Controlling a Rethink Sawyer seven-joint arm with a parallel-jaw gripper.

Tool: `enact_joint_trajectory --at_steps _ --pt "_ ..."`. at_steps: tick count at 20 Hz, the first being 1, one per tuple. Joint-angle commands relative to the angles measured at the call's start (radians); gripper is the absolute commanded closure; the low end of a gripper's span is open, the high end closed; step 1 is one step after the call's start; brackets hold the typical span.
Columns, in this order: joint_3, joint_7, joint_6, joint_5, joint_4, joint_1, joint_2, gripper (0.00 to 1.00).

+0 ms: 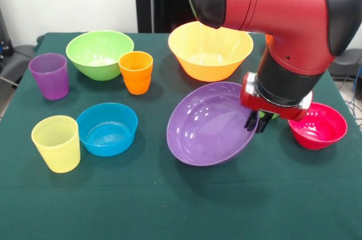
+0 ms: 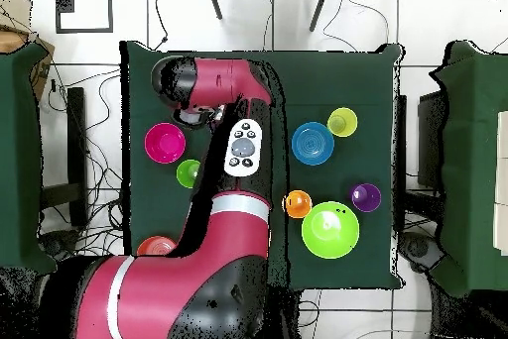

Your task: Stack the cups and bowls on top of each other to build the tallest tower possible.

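Note:
My gripper (image 1: 255,122) is shut on the right rim of the wide purple bowl (image 1: 209,124), which is held tilted over the table's middle with its opening facing the front. The large orange-yellow bowl (image 1: 210,50) stands just behind it. The pink-red bowl (image 1: 317,125) is to the right of the gripper in the front view. A green cup (image 2: 189,172) shows mostly behind the gripper. At the left stand the light green bowl (image 1: 100,53), orange cup (image 1: 136,72), purple cup (image 1: 49,76), blue bowl (image 1: 107,128) and pale yellow cup (image 1: 55,142). The orange-red bowl (image 2: 156,247) sits near the robot's base. Nothing is stacked.
The arm (image 2: 233,157) covers the purple and orange-yellow bowls in the overhead view. The green cloth table (image 1: 181,206) has open room along its front edge. Other tables stand at both sides in the overhead view.

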Motion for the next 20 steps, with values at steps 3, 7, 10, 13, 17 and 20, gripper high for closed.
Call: enact_joint_trajectory --at_steps 3,7,10,13,17,20 --pt "0.069 0.103 0.179 0.026 -0.111 0.005 -0.016 1.0" --pt "0.063 0.136 0.26 0.035 -0.238 0.002 0.04 1.0" --pt "0.059 0.151 0.301 0.038 -0.32 -0.001 0.083 1.0" --pt "0.055 0.148 0.299 0.04 -0.332 0.001 0.094 1.0" --pt "0.046 0.143 0.288 0.047 -0.317 0.004 0.088 1.0" --pt "0.044 0.136 0.25 0.05 -0.253 0.01 0.058 1.0"
